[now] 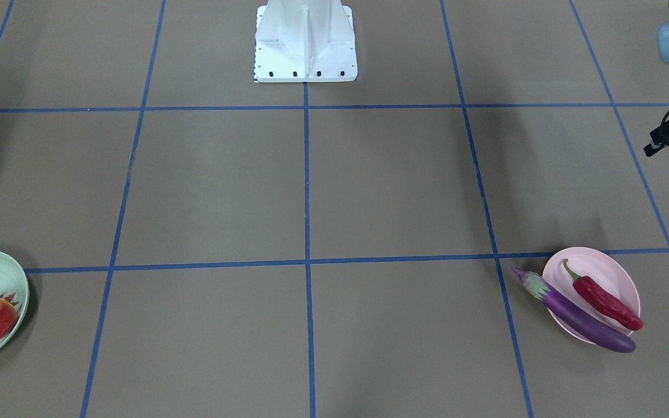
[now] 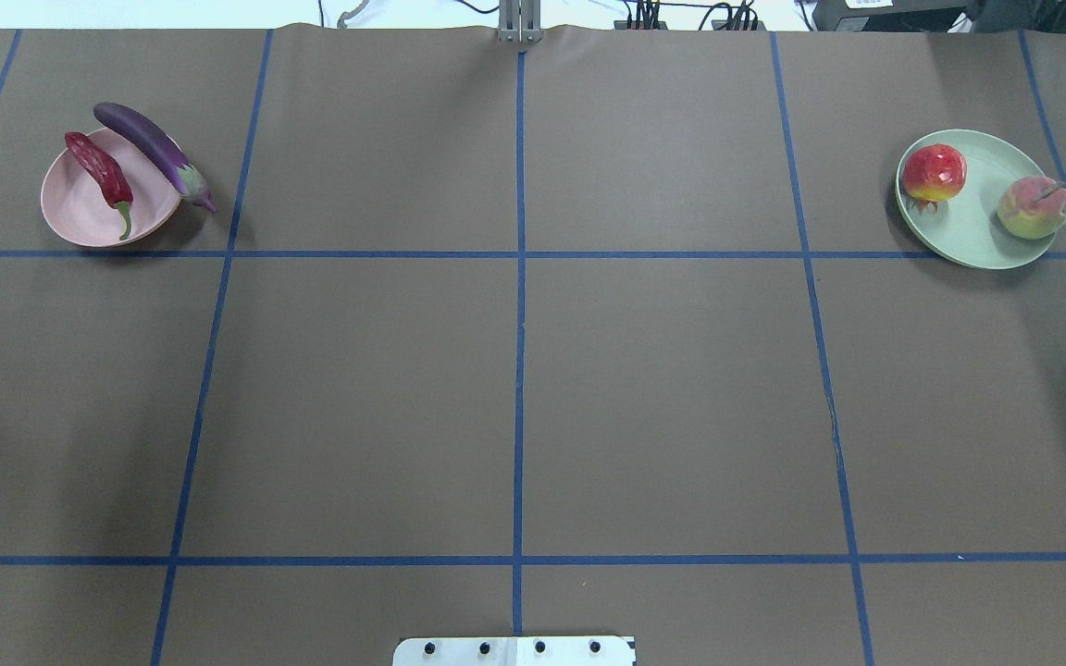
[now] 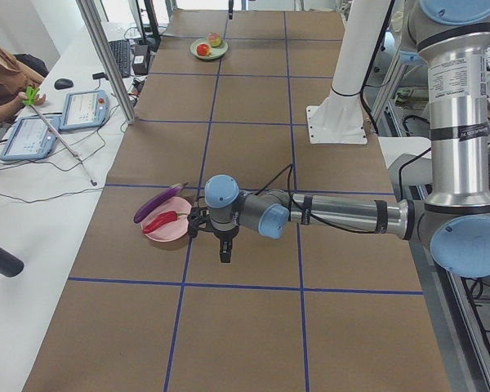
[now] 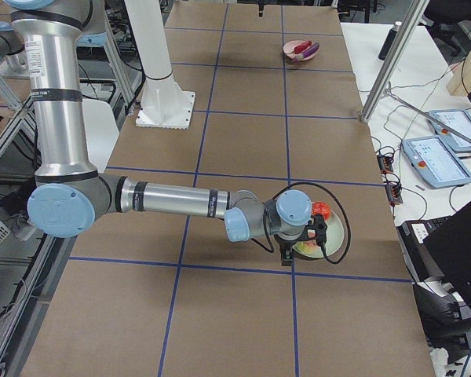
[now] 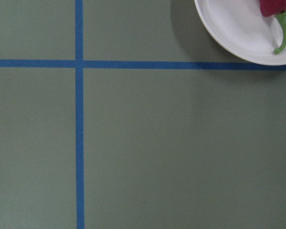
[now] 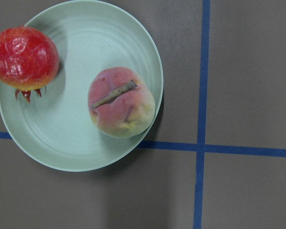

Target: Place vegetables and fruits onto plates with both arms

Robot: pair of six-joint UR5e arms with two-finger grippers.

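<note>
Overhead exterior view, read together with the side and wrist views. We find the pale pink plate (image 2: 80,208) at the counter's (image 2: 663,388) corner on the robot's left, along the edge far from the white base block (image 2: 514,650). The red chili (image 2: 100,169) lies on this plate, its green stem pointing toward the robot. The purple eggplant (image 2: 149,143) rests across the plate's rim on the side toward the counter's middle, with its capped end hanging past the rim.

We find the pale green plate (image 2: 977,231) at the other far corner, on the robot's right. It carries the pomegranate-like fruit (image 2: 934,173) at the rim nearer the counter's middle and the peach (image 2: 1034,207) at the rim nearer the right edge, the two apart. Blue tape lines (image 2: 519,324) divide the counter into squares.

In the side views the left arm (image 3: 343,214) stretches low, with the left jaws just beside the pink plate on the robot's side. The right arm (image 4: 173,200) reaches likewise, its right jaws beside or over the green plate's near rim; we cannot tell which. Both pairs of jaws are open.
</note>
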